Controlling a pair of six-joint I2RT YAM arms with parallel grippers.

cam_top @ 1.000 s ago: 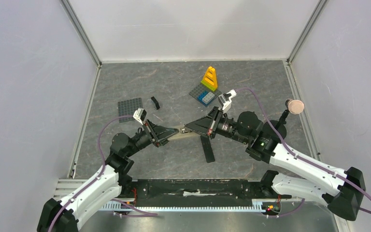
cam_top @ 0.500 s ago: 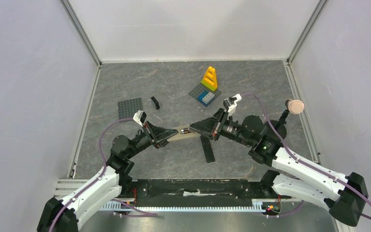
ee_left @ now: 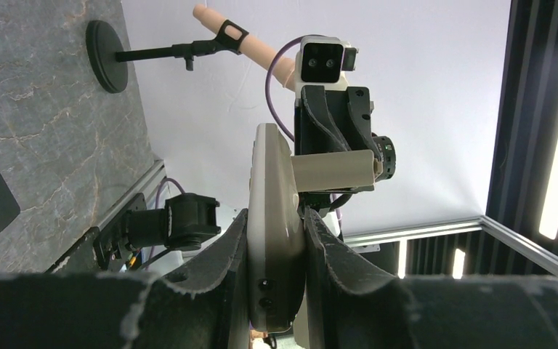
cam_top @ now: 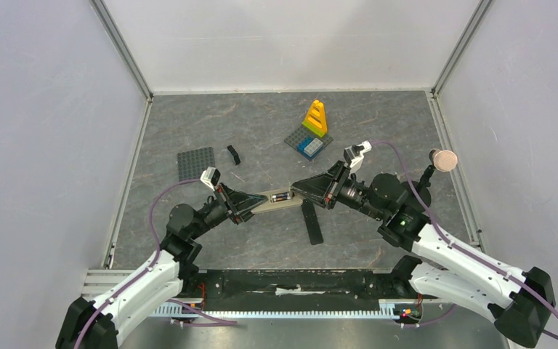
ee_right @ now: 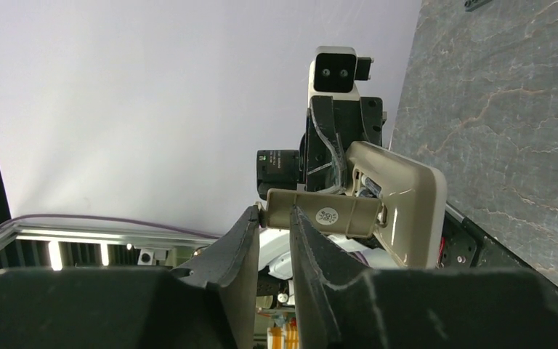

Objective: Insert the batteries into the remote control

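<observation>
My top external camera hangs high above and behind the arm bases, looking steeply down from well back, so the whole grey worktop (cam_top: 211, 123) fits. The left wrist camera (ee_right: 336, 70) sits close behind the left end effector (ee_left: 276, 218), sighting along its fingers, rolled so the worktop runs up the left edge. The right wrist camera (ee_left: 325, 60) sits likewise behind the right end effector (ee_right: 272, 214), worktop at right. These two face each other, each showing the other's white housing. All three share the remote control (cam_top: 280, 197) between the arms.
</observation>
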